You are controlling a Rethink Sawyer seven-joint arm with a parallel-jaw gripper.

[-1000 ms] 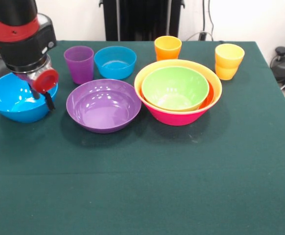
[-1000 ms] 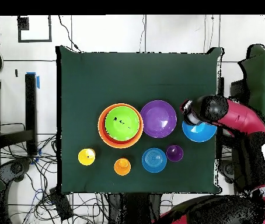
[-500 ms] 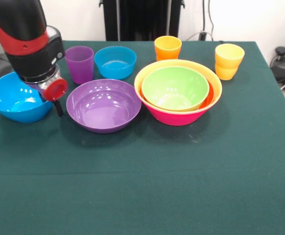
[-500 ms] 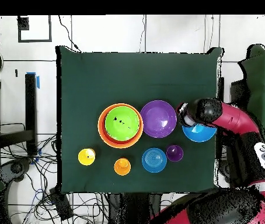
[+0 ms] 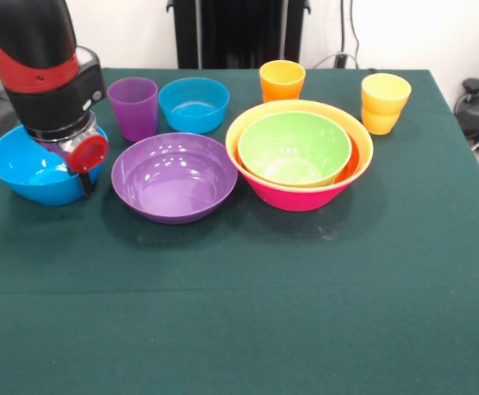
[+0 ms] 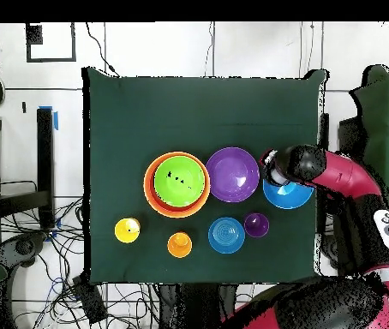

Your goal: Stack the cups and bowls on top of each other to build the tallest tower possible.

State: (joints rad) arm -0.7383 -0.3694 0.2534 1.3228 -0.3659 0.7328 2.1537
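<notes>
Blue bowl [image 5: 34,164] sits under my tool [image 5: 81,169], at its rim; the tower [image 6: 176,183] lies toward nine o'clock overhead. Whether the tool grips, I cannot tell.

**Colours on the green counter**

A dark green cloth [image 5: 305,313] is spread over the counter. A lime green bowl [image 5: 294,148] is nested in orange and pink bowls [image 5: 299,196]. Purple [image 5: 174,177] and blue [image 5: 25,164] bowls, a purple cup [image 5: 132,107] and a red-and-black arm [image 5: 38,58] are seen.
</notes>
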